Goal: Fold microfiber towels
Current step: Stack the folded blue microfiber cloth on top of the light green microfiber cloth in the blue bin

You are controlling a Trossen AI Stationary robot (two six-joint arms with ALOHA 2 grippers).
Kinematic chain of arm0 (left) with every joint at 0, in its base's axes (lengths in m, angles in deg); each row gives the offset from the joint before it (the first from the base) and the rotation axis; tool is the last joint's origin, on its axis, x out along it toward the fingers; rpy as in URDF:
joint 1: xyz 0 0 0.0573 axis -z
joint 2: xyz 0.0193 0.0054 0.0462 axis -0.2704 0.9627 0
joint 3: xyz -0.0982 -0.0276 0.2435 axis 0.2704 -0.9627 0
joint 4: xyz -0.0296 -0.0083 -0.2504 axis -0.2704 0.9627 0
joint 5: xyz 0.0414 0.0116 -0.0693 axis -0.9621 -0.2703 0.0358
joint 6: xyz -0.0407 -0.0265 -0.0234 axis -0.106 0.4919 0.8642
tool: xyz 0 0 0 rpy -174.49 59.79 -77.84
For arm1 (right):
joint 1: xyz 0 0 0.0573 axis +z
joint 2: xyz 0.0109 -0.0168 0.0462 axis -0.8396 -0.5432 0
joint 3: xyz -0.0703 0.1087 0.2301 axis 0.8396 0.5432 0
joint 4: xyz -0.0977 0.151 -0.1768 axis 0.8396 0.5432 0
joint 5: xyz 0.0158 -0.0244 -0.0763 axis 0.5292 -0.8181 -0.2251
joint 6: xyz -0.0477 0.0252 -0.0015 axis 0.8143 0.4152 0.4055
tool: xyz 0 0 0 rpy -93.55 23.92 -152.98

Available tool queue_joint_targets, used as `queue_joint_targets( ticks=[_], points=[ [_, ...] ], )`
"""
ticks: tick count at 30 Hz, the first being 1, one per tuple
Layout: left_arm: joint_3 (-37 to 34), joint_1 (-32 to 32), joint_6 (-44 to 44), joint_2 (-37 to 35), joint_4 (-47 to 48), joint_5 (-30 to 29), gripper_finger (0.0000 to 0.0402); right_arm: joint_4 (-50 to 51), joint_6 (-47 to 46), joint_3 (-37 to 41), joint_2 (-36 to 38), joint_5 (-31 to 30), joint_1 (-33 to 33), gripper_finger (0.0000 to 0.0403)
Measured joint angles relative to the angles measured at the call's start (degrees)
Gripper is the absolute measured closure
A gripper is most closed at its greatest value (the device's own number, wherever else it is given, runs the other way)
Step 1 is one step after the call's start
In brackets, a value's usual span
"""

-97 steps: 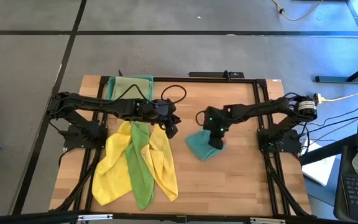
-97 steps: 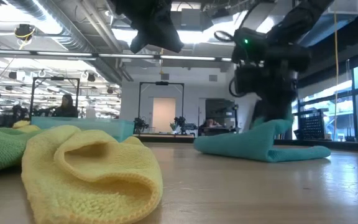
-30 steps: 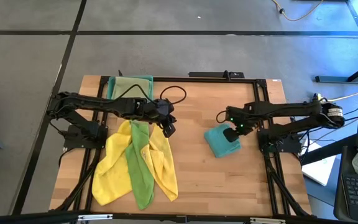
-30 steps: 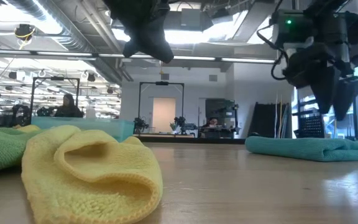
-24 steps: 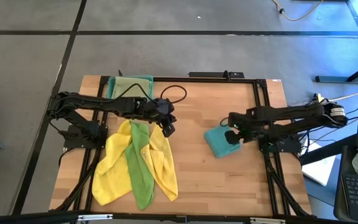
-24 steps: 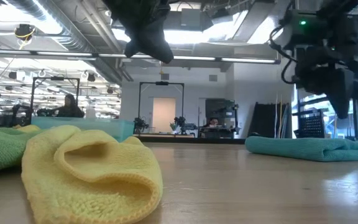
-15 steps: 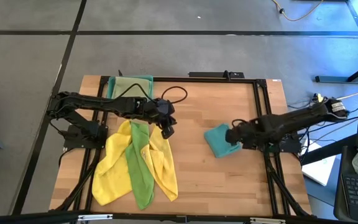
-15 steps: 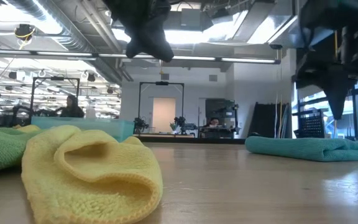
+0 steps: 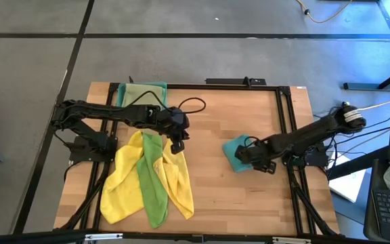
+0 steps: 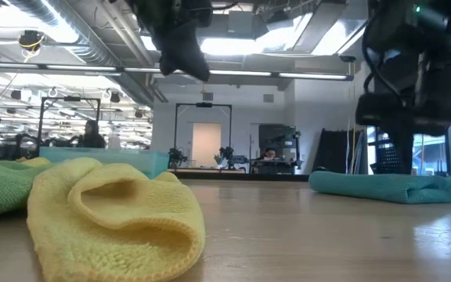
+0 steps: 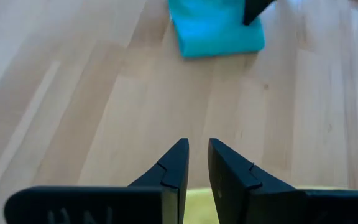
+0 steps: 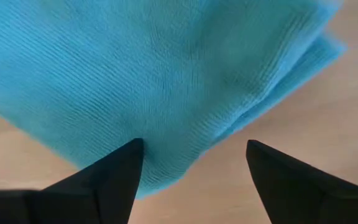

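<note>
The right gripper, fingers spread wide, sat low at the folded teal towel on the table, seemingly to press it, while the left gripper, fingers nearly together and empty, hovered over the unfolded yellow towels.

You see a wooden table with a black frame around its edge. On its left side lie two yellow towels with a bright green towel on top between them, and a pale green towel sits at the far left corner. A folded teal towel lies flat on the right side, well apart from the others.
</note>
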Motion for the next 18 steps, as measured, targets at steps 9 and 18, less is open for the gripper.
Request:
queue_joint_targets(
  ticks=[9, 18],
  points=[
    [0.02, -1.98, -0.2, -0.92, 2.83, 0.02, 0.0349, -2.51, 0.0, -0.7, -6.45, -0.15, -1.01, 0.0121],
    [0.02, -3.07, 1.65, -0.92, 2.41, 1.2, 0.0349, 0.4, 1.91, -0.79, -6.34, -5.35, -2.54, 0.0128]
  ],
)
